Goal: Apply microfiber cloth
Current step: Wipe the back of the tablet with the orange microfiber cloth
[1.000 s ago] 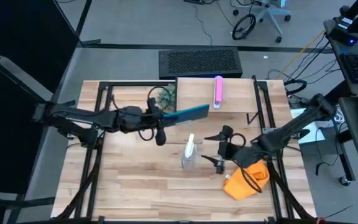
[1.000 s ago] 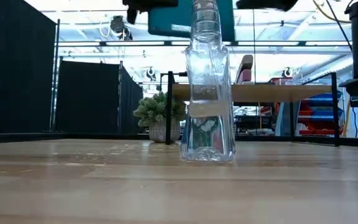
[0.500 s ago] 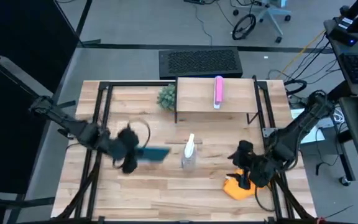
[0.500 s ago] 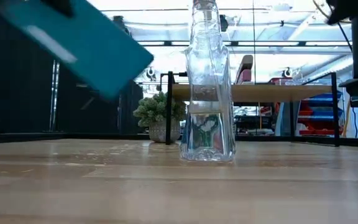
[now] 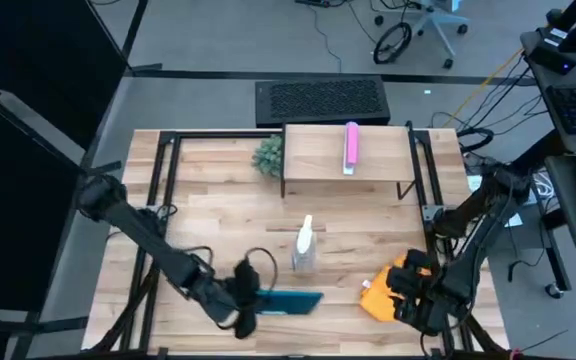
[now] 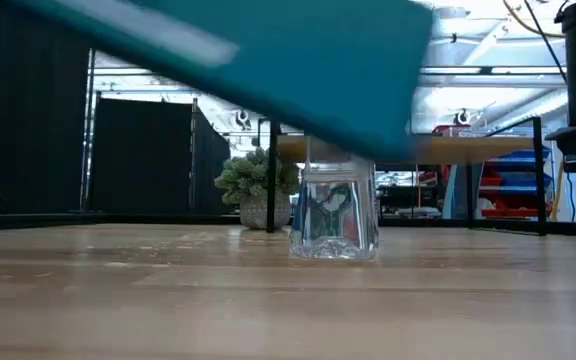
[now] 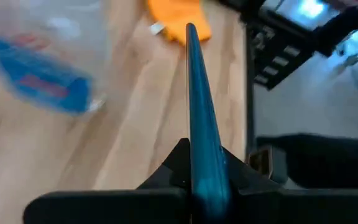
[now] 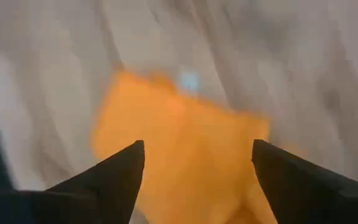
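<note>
Between the earlier frames and this one, the left arm had swung its teal tablet (image 5: 290, 302) from the upper middle of the high view down to the lower centre, and the right arm had dropped from mid-right to the lower right corner.

Nearest the bottom edge of the high view, the left gripper (image 5: 249, 302) was clenched on the tablet's end, holding it tipped up on edge above the wooden table (image 5: 208, 220); the left wrist view showed the tablet edge-on between that arm's fingers. At lower right, the right gripper (image 5: 416, 297) hovered with its jaws spread wide directly over the microfiber cloth (image 5: 383, 295), which lay crumpled on the table; the right wrist view showed orange fabric filling the gap between the fingers (image 8: 114, 177).

Farther up, in the centre, stood a clear spray bottle (image 5: 305, 246). Beyond it, a small potted plant (image 5: 267, 155) sat beside a raised shelf carrying a pink bar (image 5: 351, 147).

To do the step well, the right gripper would probably need to descend squarely onto a raised fold and close on enough fabric to keep it from slipping, while the left arm kept the tablet steady and clear of the bottle.
</note>
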You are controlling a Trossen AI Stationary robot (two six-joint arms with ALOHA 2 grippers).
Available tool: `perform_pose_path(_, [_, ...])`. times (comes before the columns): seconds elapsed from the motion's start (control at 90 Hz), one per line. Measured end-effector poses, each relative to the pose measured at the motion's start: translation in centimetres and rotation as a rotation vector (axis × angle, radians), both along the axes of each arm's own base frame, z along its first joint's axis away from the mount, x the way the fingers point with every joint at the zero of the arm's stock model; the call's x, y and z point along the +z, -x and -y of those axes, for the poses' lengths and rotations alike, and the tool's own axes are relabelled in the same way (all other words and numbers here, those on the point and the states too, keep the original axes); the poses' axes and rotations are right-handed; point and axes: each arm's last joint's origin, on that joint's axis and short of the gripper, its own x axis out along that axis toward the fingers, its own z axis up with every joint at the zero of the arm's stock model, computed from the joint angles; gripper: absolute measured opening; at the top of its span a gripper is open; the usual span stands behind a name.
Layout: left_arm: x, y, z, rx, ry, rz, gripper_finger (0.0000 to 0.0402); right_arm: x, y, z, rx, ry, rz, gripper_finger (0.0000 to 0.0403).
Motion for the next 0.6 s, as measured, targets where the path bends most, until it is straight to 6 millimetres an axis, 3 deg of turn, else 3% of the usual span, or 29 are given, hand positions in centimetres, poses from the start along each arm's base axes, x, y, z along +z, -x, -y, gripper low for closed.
perform_pose_path(0.256, [-2.5,-3.9,0.8,0.046,0.016,0.061,0.0005,-5.0,0.7,-2.6,-0.008,0.118,-0.145,0.0270])
perform_pose_path(0.367, [-3.6,-5.3,0.9,0.066,0.024,0.068,0.0005,-7.3,0.4,-3.8,0.005,0.128,-0.167,0.0249])
perform_pose_path(0.478, [-4.9,-6.6,1.0,0.090,0.032,0.043,0.0005,-8.7,0.2,-4.5,-0.007,0.124,-0.174,0.0192])
perform_pose_path(0.6, [-5.7,-7.6,0.9,0.116,0.032,0.055,0.0005,-9.0,0.6,-5.0,-0.074,0.096,-0.126,0.0090])
